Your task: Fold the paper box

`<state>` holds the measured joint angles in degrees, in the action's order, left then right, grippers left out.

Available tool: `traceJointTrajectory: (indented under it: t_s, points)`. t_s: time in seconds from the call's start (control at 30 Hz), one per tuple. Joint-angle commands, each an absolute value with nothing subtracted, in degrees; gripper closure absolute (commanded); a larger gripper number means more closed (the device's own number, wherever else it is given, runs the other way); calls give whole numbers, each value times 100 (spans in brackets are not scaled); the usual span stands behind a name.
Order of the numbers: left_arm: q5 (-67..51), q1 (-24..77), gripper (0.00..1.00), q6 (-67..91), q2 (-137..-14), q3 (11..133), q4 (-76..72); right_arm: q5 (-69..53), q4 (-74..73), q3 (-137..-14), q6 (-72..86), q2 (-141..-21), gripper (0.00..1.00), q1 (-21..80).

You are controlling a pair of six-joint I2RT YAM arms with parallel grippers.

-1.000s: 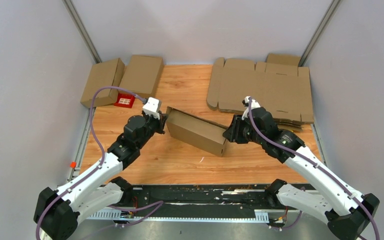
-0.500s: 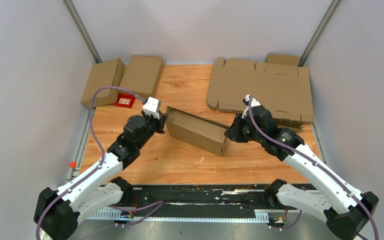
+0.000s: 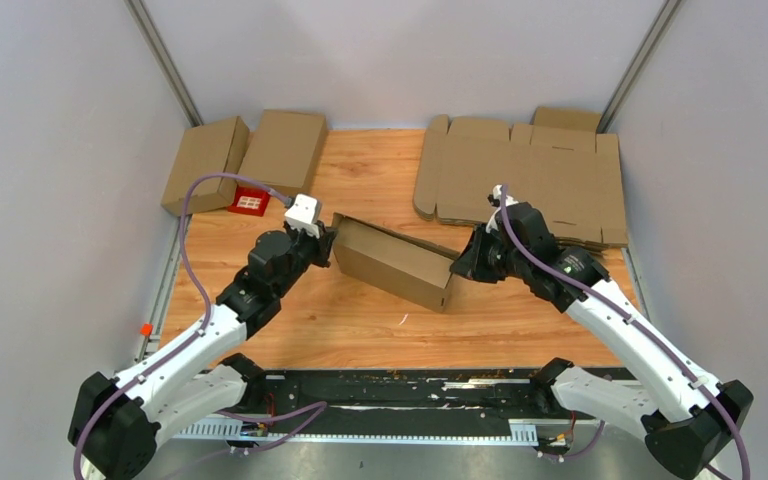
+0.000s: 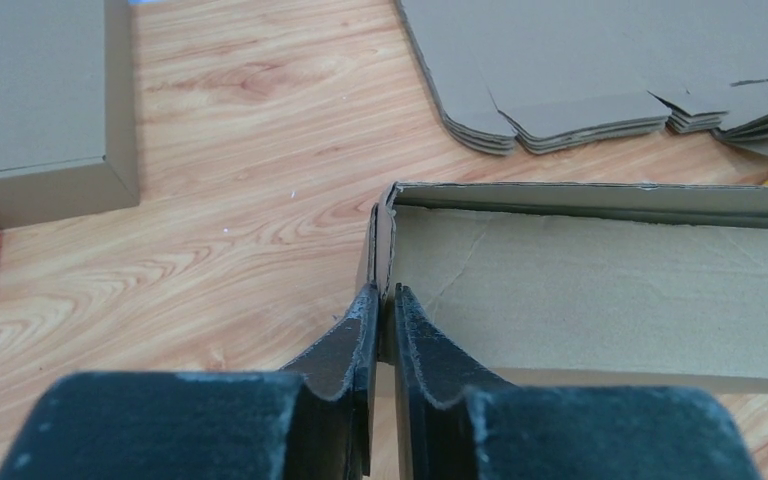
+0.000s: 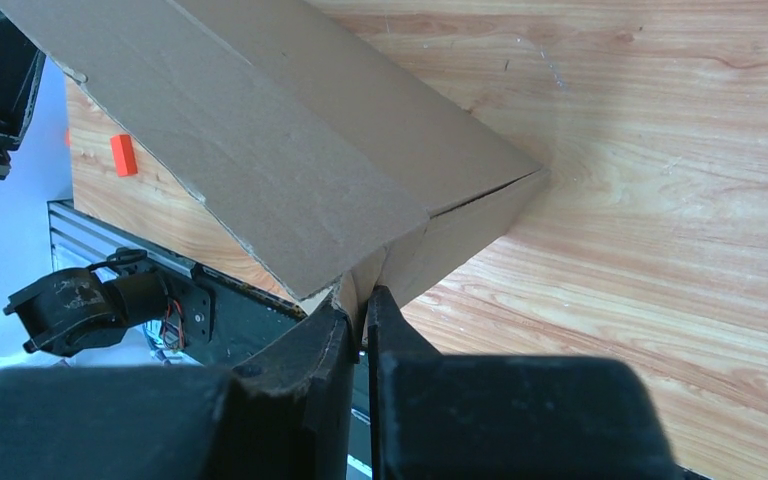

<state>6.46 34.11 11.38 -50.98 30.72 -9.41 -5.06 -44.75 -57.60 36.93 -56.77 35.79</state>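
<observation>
The paper box (image 3: 395,262) lies slantwise in the middle of the table, a half-folded brown tray with its open side up. My left gripper (image 3: 328,245) is at its left end. In the left wrist view the jaws (image 4: 381,300) pinch the upright end wall of the box (image 4: 600,290), one finger outside and one inside. My right gripper (image 3: 457,267) is at the box's right end. In the right wrist view its jaws (image 5: 360,300) are closed on the cardboard corner of the box (image 5: 290,170), below a sloping panel.
A stack of flat cardboard blanks (image 3: 530,180) covers the back right of the table. Two folded boxes (image 3: 205,160) (image 3: 285,150) sit at the back left, with a red block (image 3: 249,203) in front of them. A black rail runs along the near edge.
My right gripper has closed on the box's right end, and it has turned slightly. The left arm and the box have barely moved.
</observation>
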Motion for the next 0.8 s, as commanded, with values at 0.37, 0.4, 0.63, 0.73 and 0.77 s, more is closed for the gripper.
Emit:
traceJointTrajectory:
  t_s: [0.37,0.4,0.63,0.73,0.77]
  points:
    - [643,3474,98,987,-5230,3200,-670,-1628,-3964,-5782,4588,-5485,100,3232]
    - [656,3472,98,973,-5236,3215,-655,-1683,-3937,-5749,4641,-5469,100,3186]
    - [688,3475,99,932,-5229,3234,-600,-1898,-3771,-5563,4935,-5253,100,2938]
    - [702,3466,100,914,-5231,3242,-582,-1978,-3779,-5582,4984,-5268,100,2903]
    - [699,3473,100,906,-5243,3247,-575,-1987,-3795,-5598,4998,-5265,100,2882]
